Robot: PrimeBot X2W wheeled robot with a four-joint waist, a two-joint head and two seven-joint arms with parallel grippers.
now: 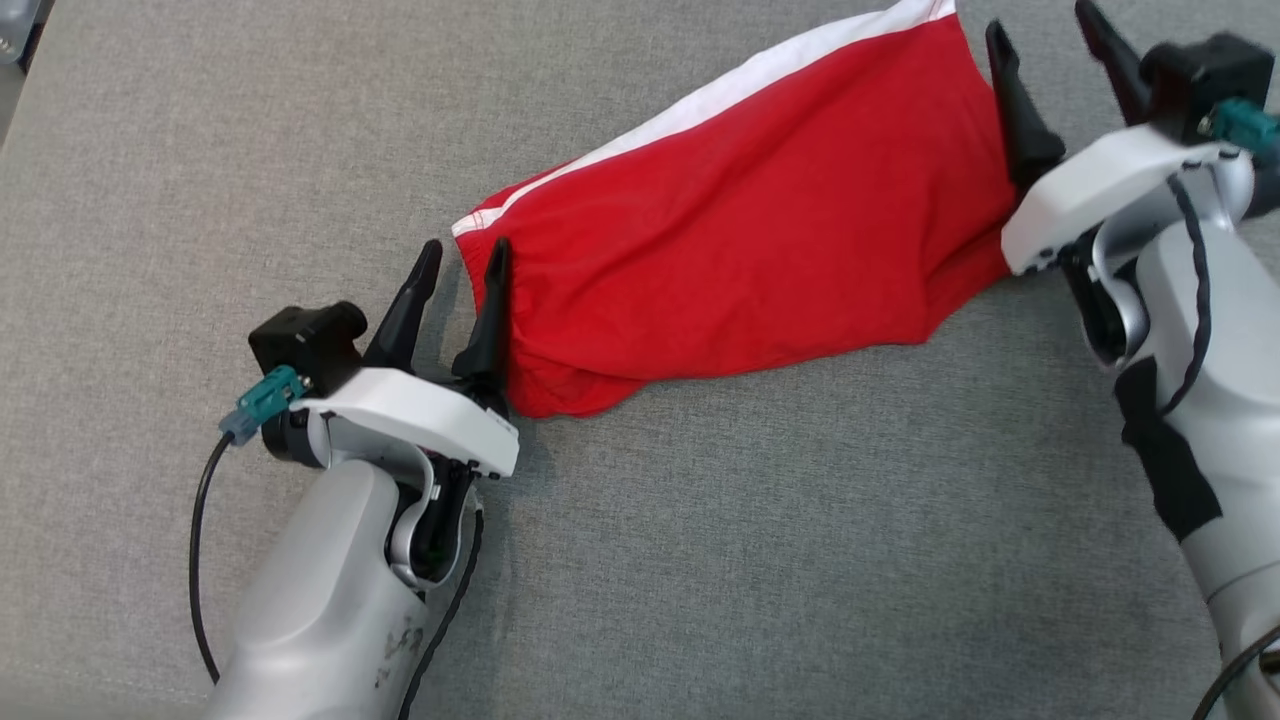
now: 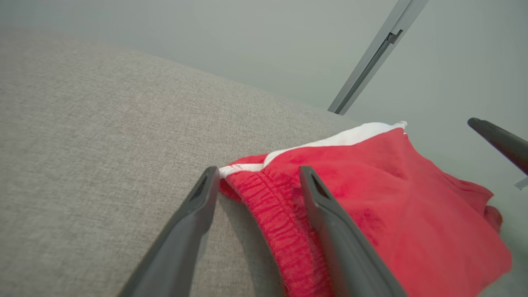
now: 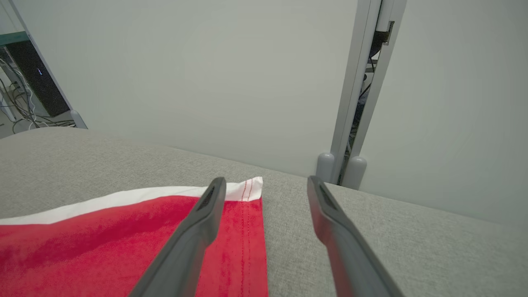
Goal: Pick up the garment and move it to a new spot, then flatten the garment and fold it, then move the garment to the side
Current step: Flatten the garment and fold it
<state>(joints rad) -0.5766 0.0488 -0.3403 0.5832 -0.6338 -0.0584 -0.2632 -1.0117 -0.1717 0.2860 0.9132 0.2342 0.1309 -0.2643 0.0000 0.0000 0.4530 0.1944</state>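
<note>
The garment (image 1: 760, 220) is a pair of red shorts with a white side stripe, lying folded and slanted on the grey cloth surface (image 1: 700, 560). My left gripper (image 1: 465, 260) stands open at its near-left waistband end, one finger over the red cloth and one over the bare surface. In the left wrist view the elastic waistband of the garment (image 2: 371, 198) lies under my left gripper (image 2: 258, 173). My right gripper (image 1: 1040, 25) is open at the far-right hem. In the right wrist view the garment (image 3: 123, 243) has its hem between the open fingers of my right gripper (image 3: 266, 183).
A pale wall panel (image 3: 206, 70) and an upright metal post (image 3: 354, 103) stand just beyond the surface's far edge. Cables and dark equipment (image 3: 24, 95) sit at the far left. Bare grey cloth stretches in front and to the left of the garment.
</note>
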